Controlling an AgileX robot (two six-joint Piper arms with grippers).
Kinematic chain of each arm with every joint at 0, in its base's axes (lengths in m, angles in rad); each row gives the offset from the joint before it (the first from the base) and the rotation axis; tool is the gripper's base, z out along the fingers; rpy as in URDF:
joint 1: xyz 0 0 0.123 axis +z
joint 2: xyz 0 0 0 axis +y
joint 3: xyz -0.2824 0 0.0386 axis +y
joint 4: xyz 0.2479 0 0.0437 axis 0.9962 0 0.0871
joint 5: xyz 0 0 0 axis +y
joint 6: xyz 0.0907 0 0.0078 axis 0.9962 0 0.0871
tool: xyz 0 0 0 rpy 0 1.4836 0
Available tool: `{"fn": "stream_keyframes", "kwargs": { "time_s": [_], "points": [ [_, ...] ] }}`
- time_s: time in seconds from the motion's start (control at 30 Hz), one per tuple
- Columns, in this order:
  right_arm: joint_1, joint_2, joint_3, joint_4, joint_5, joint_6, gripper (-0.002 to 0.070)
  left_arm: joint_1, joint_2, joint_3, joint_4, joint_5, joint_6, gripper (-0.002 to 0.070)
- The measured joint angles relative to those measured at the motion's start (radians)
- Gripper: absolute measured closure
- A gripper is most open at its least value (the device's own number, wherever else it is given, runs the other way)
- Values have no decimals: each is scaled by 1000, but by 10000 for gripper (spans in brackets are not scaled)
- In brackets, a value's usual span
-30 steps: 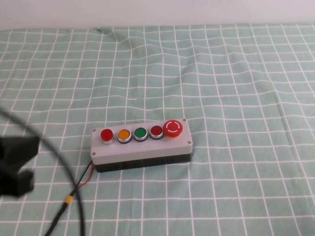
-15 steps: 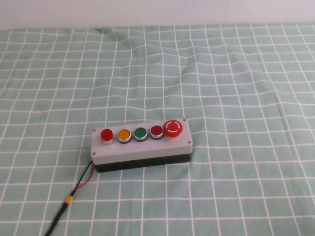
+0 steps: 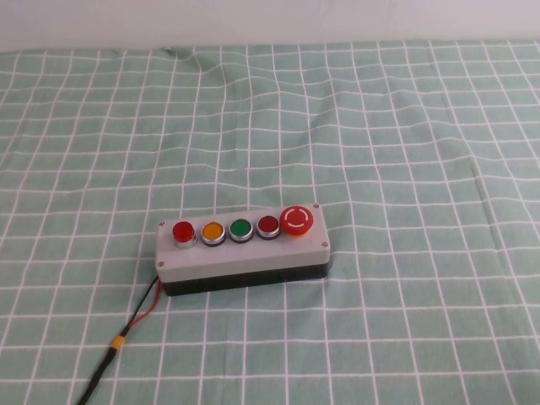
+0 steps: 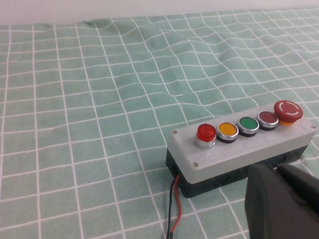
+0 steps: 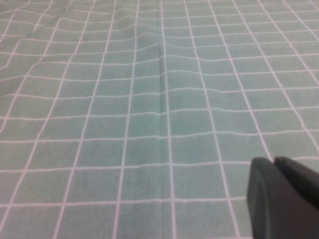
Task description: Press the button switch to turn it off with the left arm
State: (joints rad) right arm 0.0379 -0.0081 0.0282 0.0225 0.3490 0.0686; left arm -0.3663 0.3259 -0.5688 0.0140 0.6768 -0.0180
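Black and blocky, the left gripper [image 4: 281,199] is seen only in the left wrist view, where its two fingers appear pressed together, clenched on nothing. It is held apart from the grey rectangular plastic switch box [image 4: 239,152], near the box's long front side and short of the buttons. In the high view neither arm is shown.

The small round bright-red push button switch with a silver ring [image 3: 183,232] is mounted at the 9 o'clock end of the box's row in the high view, just beside the round yellow button [image 3: 212,231]. From there toward 3 o'clock are set the round green button [image 3: 240,229], the darker red button [image 3: 267,225] and the large red mushroom-shaped button [image 3: 296,220]. The bright-red switch is untouched.

Thin red and black wires [image 3: 144,305] are led out of the box's 9 o'clock end toward 7 o'clock, joined to a dark cable by a small yellow sleeve [image 3: 117,342].

The black right gripper [image 5: 281,196] is shown in the right wrist view, its fingers likewise drawn together and holding nothing, over bare green cloth with a white grid [image 5: 149,99].
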Motion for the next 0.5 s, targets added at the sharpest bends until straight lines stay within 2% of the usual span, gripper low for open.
{"fn": "stream_keyframes", "kwargs": {
  "time_s": [0.37, 0.5],
  "points": [
    [0, 0, 0, 0, 0, 0, 694, 0, 0, 36, 1, -11, 0, 677],
    [0, 0, 0, 0, 0, 0, 694, 0, 0, 76, 16, 2, 66, 677]
  ]
}}
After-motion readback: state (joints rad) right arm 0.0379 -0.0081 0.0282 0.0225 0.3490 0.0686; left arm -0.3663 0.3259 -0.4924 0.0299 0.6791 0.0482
